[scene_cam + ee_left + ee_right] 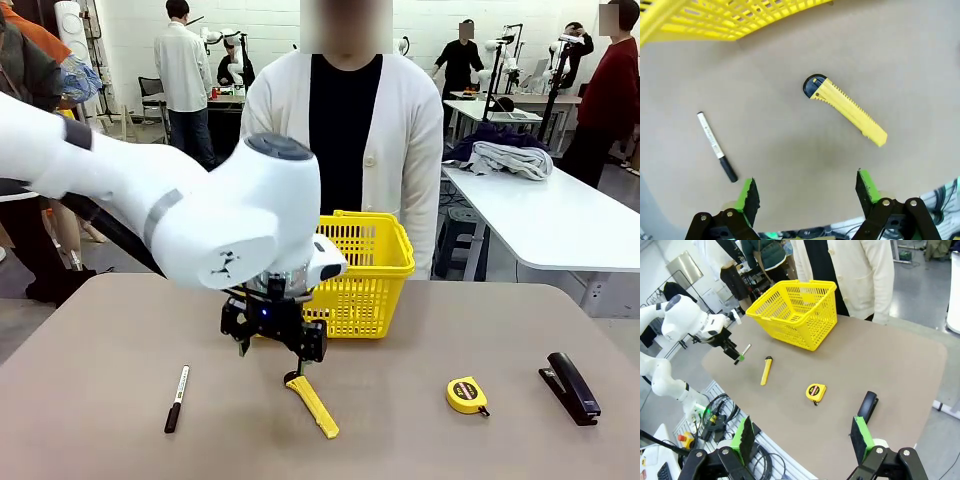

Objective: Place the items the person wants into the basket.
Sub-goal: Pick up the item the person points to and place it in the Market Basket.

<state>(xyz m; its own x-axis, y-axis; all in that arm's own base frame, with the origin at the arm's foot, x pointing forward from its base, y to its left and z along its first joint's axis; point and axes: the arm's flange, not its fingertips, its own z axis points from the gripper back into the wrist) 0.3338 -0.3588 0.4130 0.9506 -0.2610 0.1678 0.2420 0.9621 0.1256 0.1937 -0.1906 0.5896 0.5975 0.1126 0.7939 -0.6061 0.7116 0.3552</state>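
A lab room with white tables and people standing farther back lies behind a bare, tan, round-cornered table (100, 350). On a neighbouring white table sits a heap of grey and dark cloth (505, 155). The person (400, 150), in a white cardigan over a black top, stands at the far edge. Just in front of them the yellow lattice basket (370, 290) rests on the tabletop.

Along the near side, from the robot's left to its right, lie a black marker with white barrel (177, 397), the yellow utility knife (315, 405), a yellow tape measure (466, 394) and the black stapler (570, 387), each well apart from the next.

The left gripper (272, 362) hangs low over the table with its jaws wide apart and nothing between them. It is some way off the knife and does not touch it. In its wrist view the knife lies flat ahead of the green pads (863, 185), at a slant, with the marker off to one side and the basket's wall beyond.

The right gripper (802, 435) is high above the table with its jaws spread and nothing in them. The stapler lies below it near one finger, with the tape measure a little farther on.
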